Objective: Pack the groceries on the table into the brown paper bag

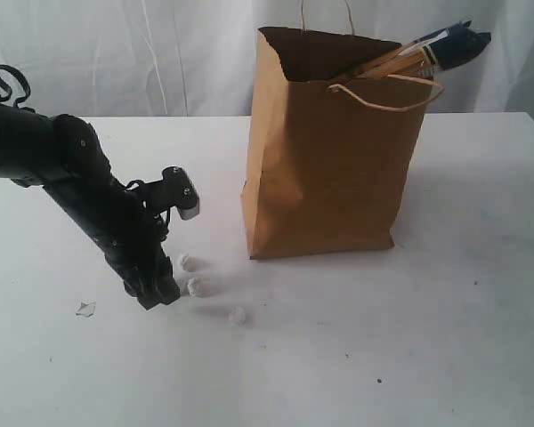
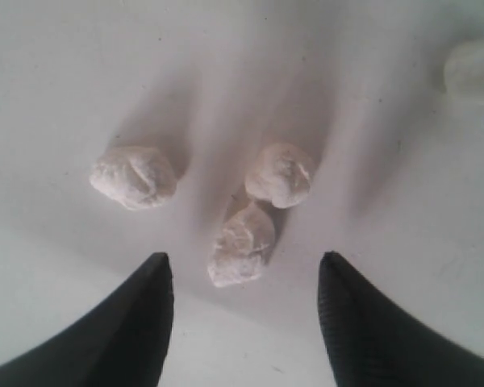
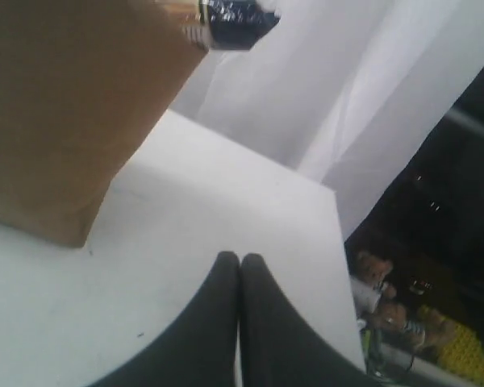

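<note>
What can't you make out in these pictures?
Exterior view: contents of the tall brown paper bag, hidden by its walls; only the long dark noodle packet pokes out.
Left wrist view: pale rounded thing, blurred and cut off by the edge.
Exterior view: small pale scrap, too small to identify.

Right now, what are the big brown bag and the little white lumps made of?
The brown bag looks like matte kraft paper: creased sides and a jagged top edge. The white lumps look dull, rough and cracked, maybe crumpled tissue or something chalky; I cannot tell which.
</note>
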Controlling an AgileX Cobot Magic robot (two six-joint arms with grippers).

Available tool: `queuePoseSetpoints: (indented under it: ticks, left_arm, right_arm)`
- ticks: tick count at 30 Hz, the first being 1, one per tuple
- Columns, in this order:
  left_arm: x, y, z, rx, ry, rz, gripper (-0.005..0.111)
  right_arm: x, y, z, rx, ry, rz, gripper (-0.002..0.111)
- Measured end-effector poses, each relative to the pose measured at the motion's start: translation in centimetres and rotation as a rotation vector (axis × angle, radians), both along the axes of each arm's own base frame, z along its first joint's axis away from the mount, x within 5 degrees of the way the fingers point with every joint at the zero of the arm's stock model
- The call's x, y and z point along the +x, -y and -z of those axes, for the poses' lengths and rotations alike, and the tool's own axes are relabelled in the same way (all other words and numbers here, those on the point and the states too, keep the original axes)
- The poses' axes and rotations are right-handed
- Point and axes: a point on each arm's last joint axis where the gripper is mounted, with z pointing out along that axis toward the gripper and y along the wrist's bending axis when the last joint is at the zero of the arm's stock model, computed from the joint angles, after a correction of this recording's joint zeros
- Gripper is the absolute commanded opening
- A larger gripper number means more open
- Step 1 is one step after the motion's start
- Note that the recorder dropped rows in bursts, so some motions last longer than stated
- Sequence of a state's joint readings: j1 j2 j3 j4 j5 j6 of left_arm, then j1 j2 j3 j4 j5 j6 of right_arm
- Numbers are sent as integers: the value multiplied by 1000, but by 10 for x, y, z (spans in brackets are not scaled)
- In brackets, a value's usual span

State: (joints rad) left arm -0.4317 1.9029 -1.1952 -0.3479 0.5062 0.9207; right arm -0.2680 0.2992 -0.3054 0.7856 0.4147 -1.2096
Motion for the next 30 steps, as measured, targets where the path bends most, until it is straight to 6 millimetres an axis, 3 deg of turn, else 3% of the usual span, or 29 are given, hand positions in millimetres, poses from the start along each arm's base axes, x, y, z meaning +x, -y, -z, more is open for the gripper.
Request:
queuePoseSetpoints:
  ticks: [5,11,30]
  left_arm:
    - [0,0,0,-2,2,-2,58]
    - [3,2,1,-20,15,-24,58]
    - [3,2,8,-15,-2,-28,53]
  right_arm:
    - [-18,-5,-8,163,110,27,0]
    - [-23,-9,-7,346,107,25,0]
    - [-24,-10,-7,368,99,21,0]
